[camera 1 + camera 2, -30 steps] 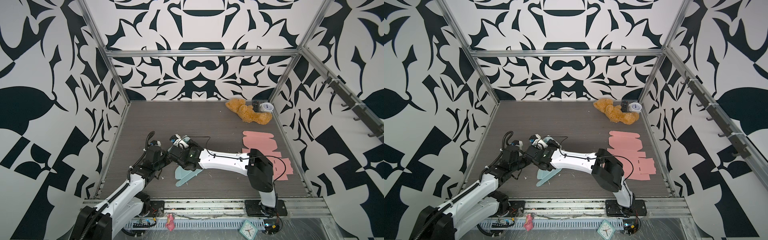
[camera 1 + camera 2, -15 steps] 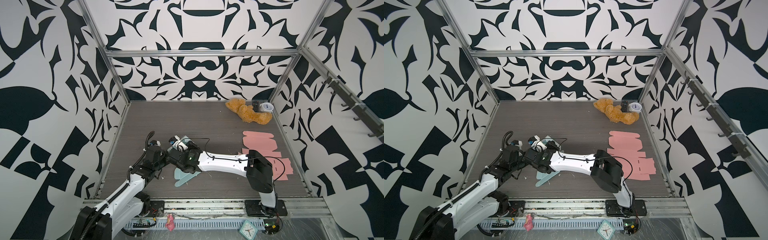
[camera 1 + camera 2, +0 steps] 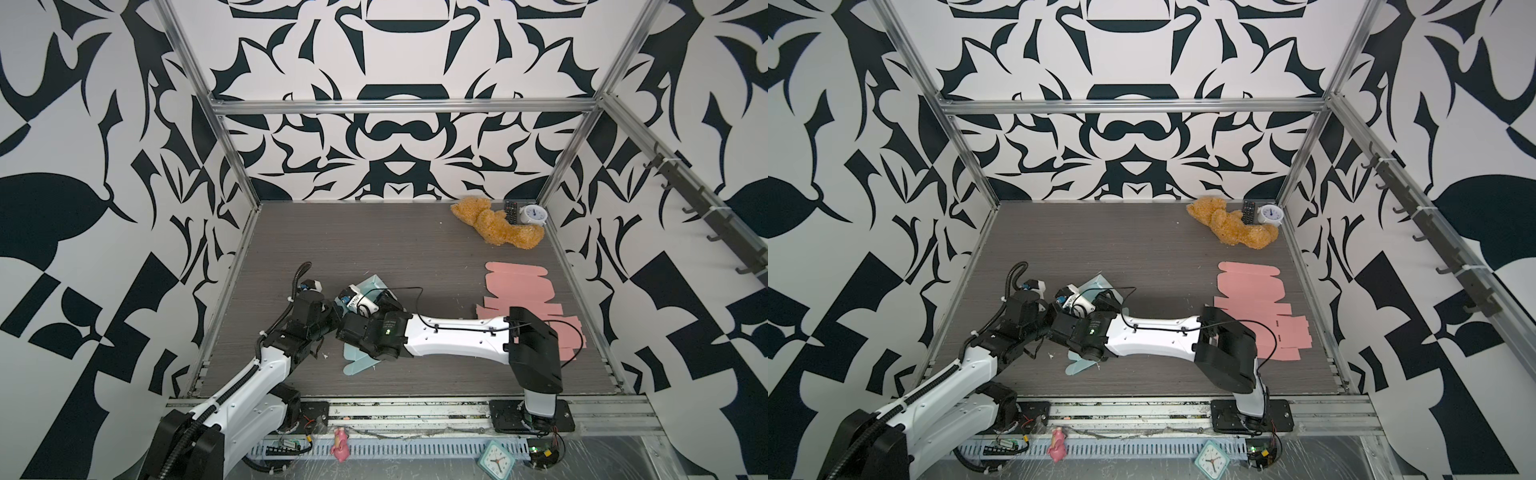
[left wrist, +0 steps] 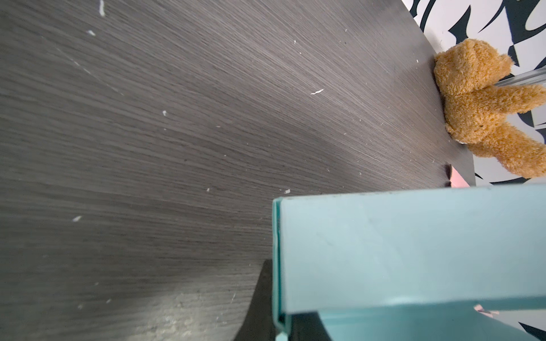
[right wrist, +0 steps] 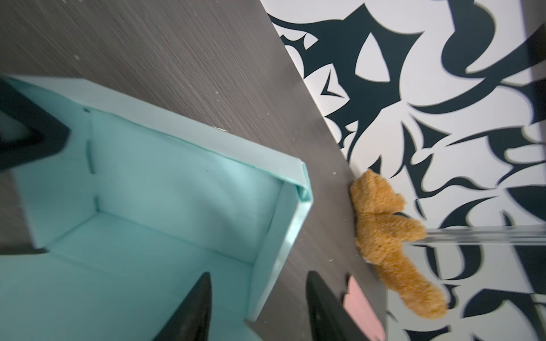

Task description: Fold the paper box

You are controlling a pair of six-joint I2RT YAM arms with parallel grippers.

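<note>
Just off the middle of the dark grey wood-grain table (image 3: 374,241), toward 8 o'clock, sits the light teal paper box (image 3: 371,284). It is half folded and mostly hidden under both arms in both top views. The right wrist view shows 3 walls standing and the top open. Its rounded teal lid flap (image 3: 356,365) lies flat on the table, poking out at 6 o'clock of the box from under the right arm.

Right gripper (image 5: 258,274): jaws apart, straddling 1 upright side wall, 1 jaw inside the box and 1 outside. Gaps show on both sides of the wall, nothing held.

Left gripper (image 3: 332,311): closed, at the 9 o'clock side of the box. A black finger (image 5: 56,133) overlaps that wall's rim in the right wrist view; can't tell if paper is pinched. In the left wrist view a teal wall with a double-layered edge sits close to the lens.

Flat pink cardboard box blanks (image 3: 519,299) lie at 3 o'clock, well apart from the box. Brown plush teddy bear (image 3: 494,226) lies at 1 o'clock in the far corner, with a white round alarm clock (image 3: 535,216) just beside it.
</note>
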